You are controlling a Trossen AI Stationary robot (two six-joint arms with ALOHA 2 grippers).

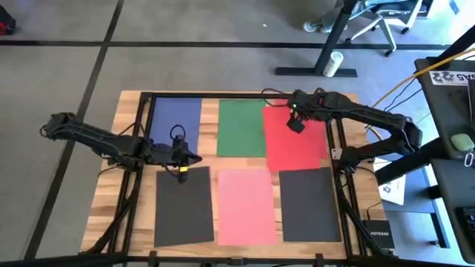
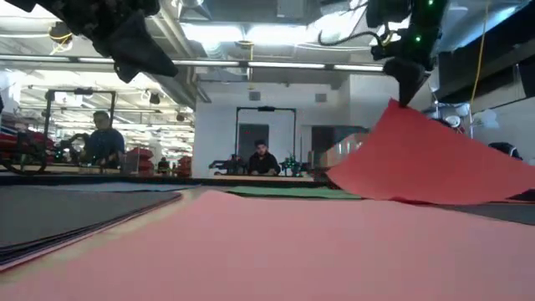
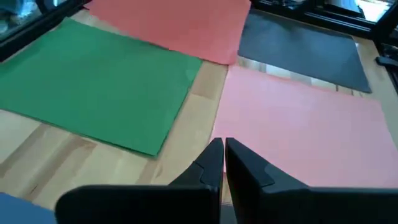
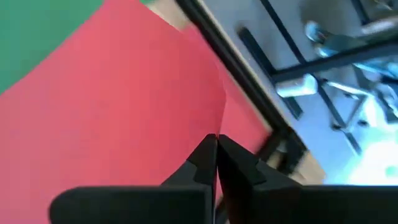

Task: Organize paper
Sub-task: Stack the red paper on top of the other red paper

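Note:
Six sheets of paper lie on the wooden table: blue [image 1: 176, 119], green [image 1: 241, 127] and red [image 1: 295, 144] along the far side, dark grey [image 1: 184, 206], salmon pink [image 1: 246, 205] and dark grey [image 1: 309, 204] along the near side. My right gripper [image 1: 297, 124] is shut on the red sheet [image 2: 426, 163], whose far part is raised. My left gripper [image 1: 194, 159] is shut on nothing and hangs above the table between the blue sheet and the near left dark grey sheet, its fingertips [image 3: 224, 146] over that dark grey sheet's far edge. My right gripper pinches the red sheet's far edge [image 4: 219, 127] between its two fingertips, coming from above and pointing down. That end [image 2: 393, 104] rises to a peak under the fingers. The sheet slopes down from there, and its near part [image 2: 435, 196] rests on the table.
A black frame [image 1: 141, 148] runs around the table's edges. Bare wood [image 1: 211, 163] shows in the strips between the sheets. Beyond the far edge, on the floor, stand a desk leg [image 1: 326, 44] and an office chair [image 1: 378, 18]. People sit in the room behind [image 2: 263, 157].

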